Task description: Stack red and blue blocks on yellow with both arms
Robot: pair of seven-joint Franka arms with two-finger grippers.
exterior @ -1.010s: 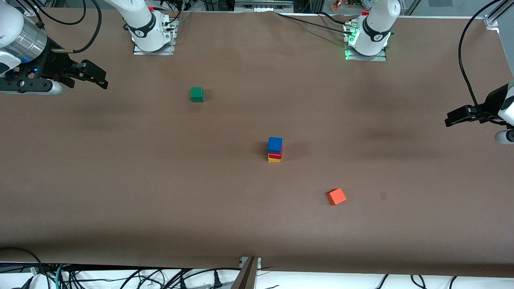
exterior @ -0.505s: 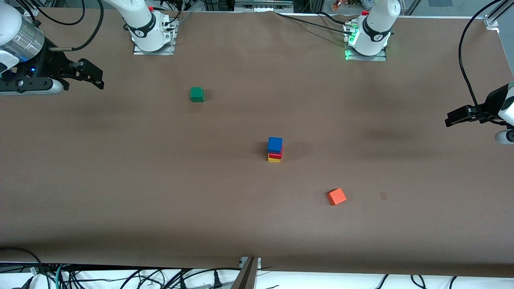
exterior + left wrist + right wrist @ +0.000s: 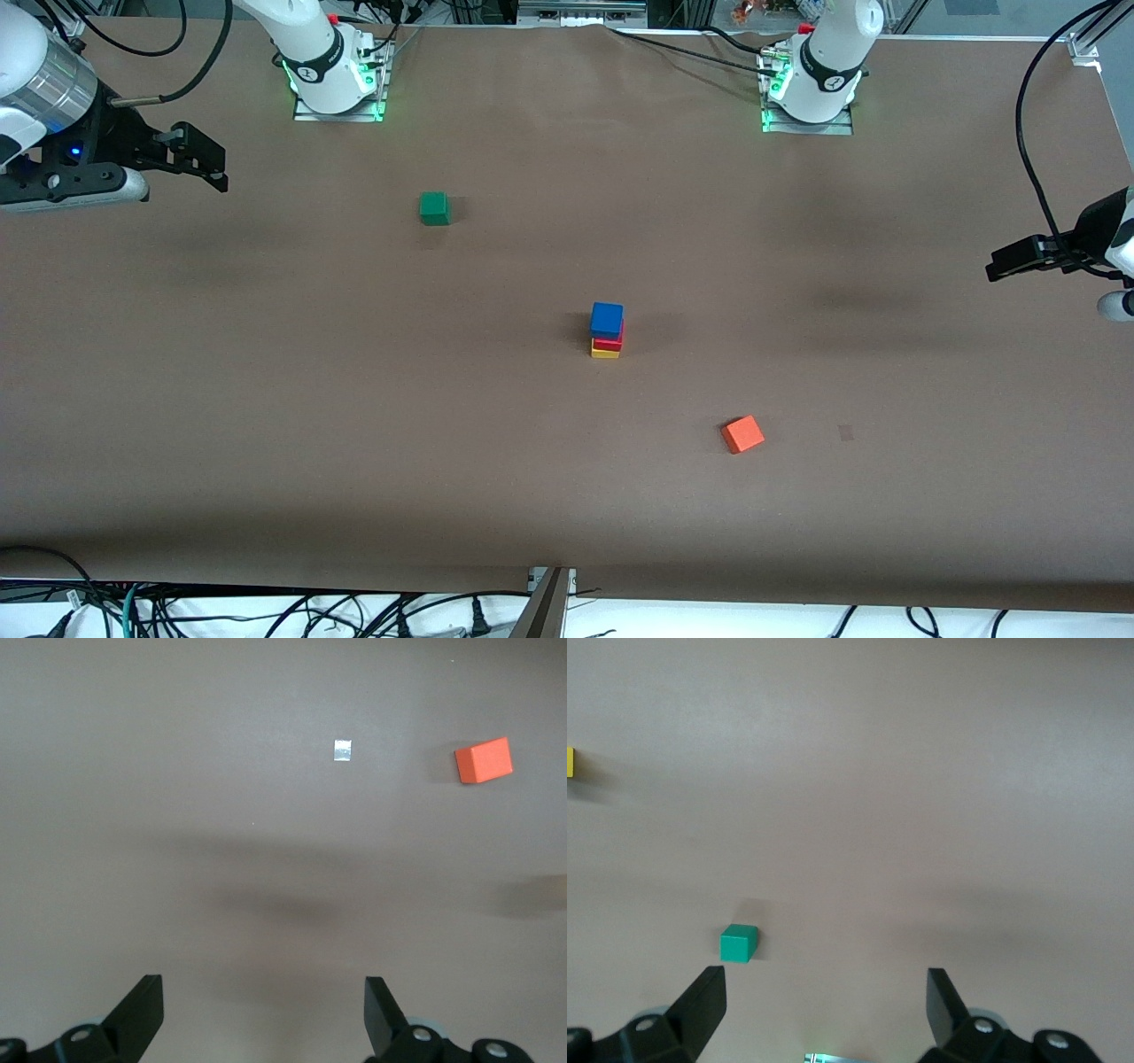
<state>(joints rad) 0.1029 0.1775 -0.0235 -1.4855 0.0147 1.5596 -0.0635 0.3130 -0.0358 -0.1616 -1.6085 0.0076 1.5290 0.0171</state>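
Observation:
In the middle of the table the blue block (image 3: 607,318) sits on the red block (image 3: 609,342), which sits on the yellow cube (image 3: 605,354); the stack stands upright. A sliver of the yellow cube shows at the edge of the right wrist view (image 3: 570,762). My right gripper (image 3: 211,165) is open and empty, up over the right arm's end of the table; it also shows in the right wrist view (image 3: 824,1001). My left gripper (image 3: 1005,262) is open and empty, up over the left arm's end; it also shows in the left wrist view (image 3: 264,1010).
A green cube (image 3: 434,208) lies toward the right arm's base, also in the right wrist view (image 3: 738,943). A lighter orange-red cube (image 3: 742,434) lies nearer the front camera than the stack, also in the left wrist view (image 3: 484,760). A small pale patch (image 3: 344,750) marks the table beside it.
My right gripper has hardly moved from its place over the table, and neither has the left gripper. The right arm's base light has turned green. The stack has not moved.

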